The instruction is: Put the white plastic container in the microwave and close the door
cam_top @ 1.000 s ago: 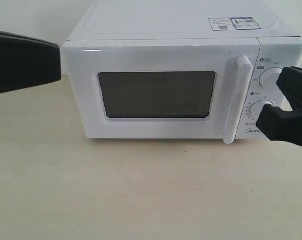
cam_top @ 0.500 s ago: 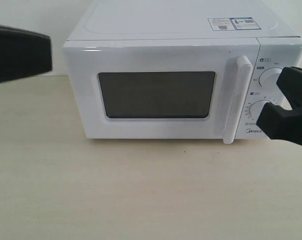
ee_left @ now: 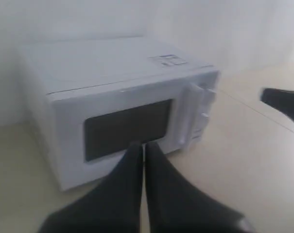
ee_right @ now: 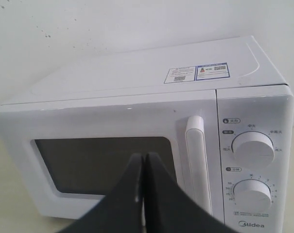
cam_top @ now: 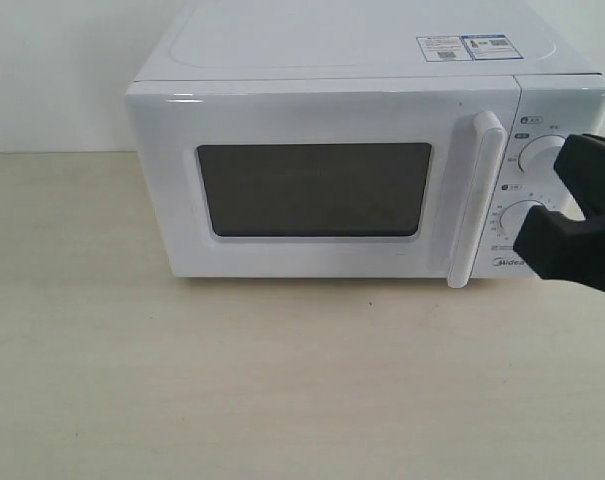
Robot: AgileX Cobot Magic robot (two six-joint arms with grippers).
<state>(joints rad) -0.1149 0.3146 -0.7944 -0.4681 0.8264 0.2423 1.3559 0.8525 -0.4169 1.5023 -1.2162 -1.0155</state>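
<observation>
On the worktop (cam_top: pixel 282 380), against a pale wall: one microwave (cam_top: pixel 362 160), white, two dials (ee_right: pixel 253 148) at its right.

- Door (cam_top: pixel 312 190): sits flush with the front, no gap showing along the handle (cam_top: pixel 479 200) edge; judged shut.
- White plastic container: not seen on the worktop or in either hand. The window (cam_top: pixel 314 190) is too dark to tell whether it sits inside.
- Right hand (ee_right: pixel 143 162): fingers pressed together, holding nothing. In the exterior view it hangs in front of the dials, just beside the handle, apart from both.
- Left hand (ee_left: pixel 143 148): fingers pressed together, empty. It is out of the exterior view, drawn well back from the microwave and facing the window.

Step in hand, judged: confirming closure and clearing away. To do it well, check that the handle edge lies level with the control panel. If it springs proud, press flat on the door face near the handle, not on the dials. Draw the right hand straight back so that it brushes neither dial nor handle.
</observation>
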